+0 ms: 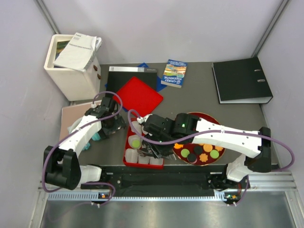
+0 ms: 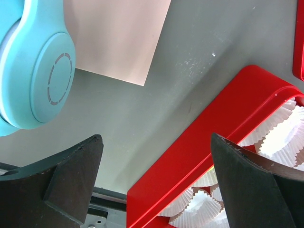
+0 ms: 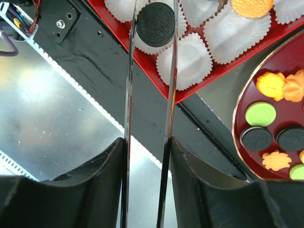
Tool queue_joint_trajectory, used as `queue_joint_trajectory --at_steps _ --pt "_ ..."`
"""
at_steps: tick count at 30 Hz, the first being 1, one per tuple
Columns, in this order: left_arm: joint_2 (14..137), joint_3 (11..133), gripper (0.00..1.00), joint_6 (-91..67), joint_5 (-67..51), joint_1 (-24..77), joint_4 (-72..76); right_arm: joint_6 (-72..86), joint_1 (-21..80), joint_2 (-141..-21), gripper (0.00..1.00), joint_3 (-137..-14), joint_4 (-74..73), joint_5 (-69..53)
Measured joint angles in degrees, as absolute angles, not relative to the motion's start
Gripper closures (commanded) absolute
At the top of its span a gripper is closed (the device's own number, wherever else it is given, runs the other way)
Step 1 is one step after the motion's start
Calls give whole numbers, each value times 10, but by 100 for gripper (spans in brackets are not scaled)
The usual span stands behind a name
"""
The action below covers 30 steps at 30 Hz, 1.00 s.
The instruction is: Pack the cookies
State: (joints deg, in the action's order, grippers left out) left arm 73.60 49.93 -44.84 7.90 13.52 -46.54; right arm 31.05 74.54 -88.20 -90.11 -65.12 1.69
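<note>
Left hand: wide open, nothing in it, hanging by the red tray edge.
Right hand: clamped on metal tongs.
Black cookie: pinched in the tongs, right over a paper liner in the tray.
Other cookies: mostly on the dark-red plate beside the tray.

Left gripper hangs wide open left of the tray; right gripper, at its right edge, squeezes tongs.
</note>
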Motion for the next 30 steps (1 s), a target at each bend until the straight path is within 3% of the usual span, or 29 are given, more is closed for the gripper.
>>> queue_joint_trajectory --at_steps 24,30 --pt "735 491 1 -449 78 135 -463 311 746 -887 51 -900 -643 10" --pt "735 490 1 -449 77 135 -463 322 743 -887 62 -901 -648 58"
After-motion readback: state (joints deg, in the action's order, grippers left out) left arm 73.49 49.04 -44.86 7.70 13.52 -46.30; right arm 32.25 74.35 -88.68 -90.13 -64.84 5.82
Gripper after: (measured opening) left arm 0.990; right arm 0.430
